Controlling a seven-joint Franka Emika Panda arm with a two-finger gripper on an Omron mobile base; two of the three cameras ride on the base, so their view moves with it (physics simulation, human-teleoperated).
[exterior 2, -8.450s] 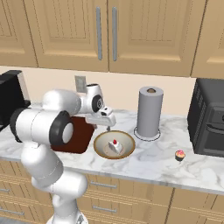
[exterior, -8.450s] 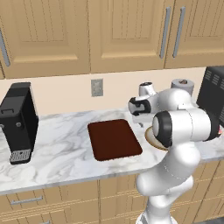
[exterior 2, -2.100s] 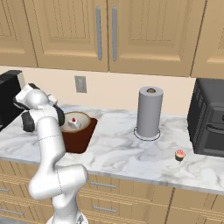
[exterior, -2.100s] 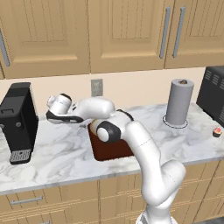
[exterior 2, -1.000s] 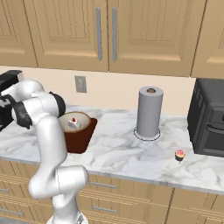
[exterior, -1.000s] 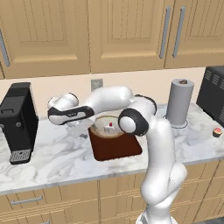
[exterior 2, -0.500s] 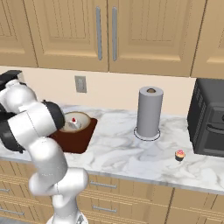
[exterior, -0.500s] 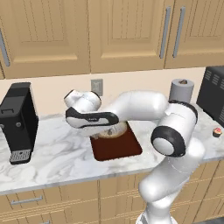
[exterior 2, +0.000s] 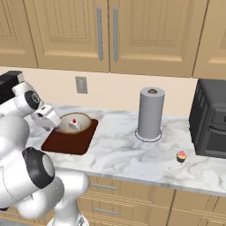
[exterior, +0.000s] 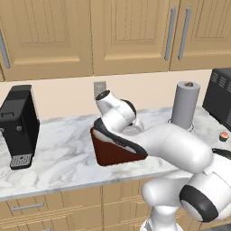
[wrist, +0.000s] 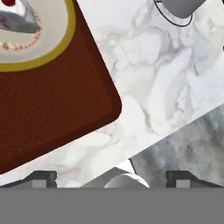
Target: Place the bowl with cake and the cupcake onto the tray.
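The bowl (exterior 2: 73, 124) with its cake slice sits on the tray (exterior 2: 66, 142), so half the job looks done. The cupcake (exterior 2: 181, 156) is left, well apart on the counter (exterior 2: 123, 154) near the dark oven (exterior 2: 211, 119). The gripper (wrist: 111, 176) is spread wide and empty, above the tray's corner. A paper towel roll (exterior 2: 150, 113) stands between; a coffee machine (exterior: 19, 126) and wooden cabinets (exterior 2: 106, 31) beyond.

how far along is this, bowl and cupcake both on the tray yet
Half done. The bowl with cake already sits on the tray. The gripper is open and holds nothing, hanging over the tray's corner and the marble counter. Left: the cupcake stands on the counter near the black oven, far from the tray.
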